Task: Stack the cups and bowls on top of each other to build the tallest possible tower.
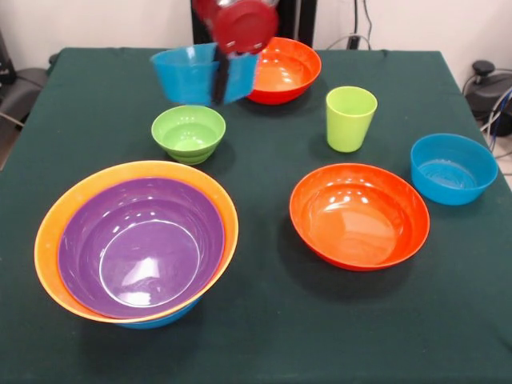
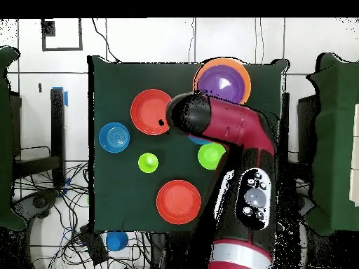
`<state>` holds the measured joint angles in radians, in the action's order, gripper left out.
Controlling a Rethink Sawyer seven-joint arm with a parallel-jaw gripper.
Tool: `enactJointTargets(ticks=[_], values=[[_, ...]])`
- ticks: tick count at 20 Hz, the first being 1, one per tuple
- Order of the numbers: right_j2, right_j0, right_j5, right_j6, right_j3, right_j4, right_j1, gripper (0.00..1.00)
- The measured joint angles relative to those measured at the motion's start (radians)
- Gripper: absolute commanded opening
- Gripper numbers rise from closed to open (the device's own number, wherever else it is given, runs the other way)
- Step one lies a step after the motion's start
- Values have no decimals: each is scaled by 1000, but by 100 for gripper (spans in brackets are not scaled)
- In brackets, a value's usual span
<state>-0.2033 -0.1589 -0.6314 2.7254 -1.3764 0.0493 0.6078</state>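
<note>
Held bowl: a blue bowl hangs in the air at the upper centre of the front view, tilted, its rim pinched by the gripper; the dark fingers are narrow, closed over the bowl's wall.
Tower: at the lower left of the front view, a purple bowl nests in a big orange bowl, with a blue rim showing beneath at the bottom edge; in the overhead view it lies at the upper centre-right.
Cup: the lime-green tumbler stands upright at the right of centre, well apart from the tower.
Loose bowls: small lime-green bowl just below the held bowl; one red-orange bowl at lower right, another at the top behind the gripper; a blue bowl at the far right.
Step in hand: seemingly carrying the blue bowl toward the tower.
Doing it well: keep it high enough to pass over the small green bowl, bring it level, centre it over the purple bowl, lower it before letting go.
Risk: a one-sided rim grip may let the bowl swing or land askew.
Arm: in the overhead view the red arm covers the table's centre and hides most of the held bowl.
</note>
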Motion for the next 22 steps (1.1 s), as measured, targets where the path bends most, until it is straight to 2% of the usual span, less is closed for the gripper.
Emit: enactJointTargets(ticks=[10, 22], values=[[80, -108, -37, -19, 237, -57, -128, 0], [94, -110, -56, -26, 484, -79, -307, 0]])
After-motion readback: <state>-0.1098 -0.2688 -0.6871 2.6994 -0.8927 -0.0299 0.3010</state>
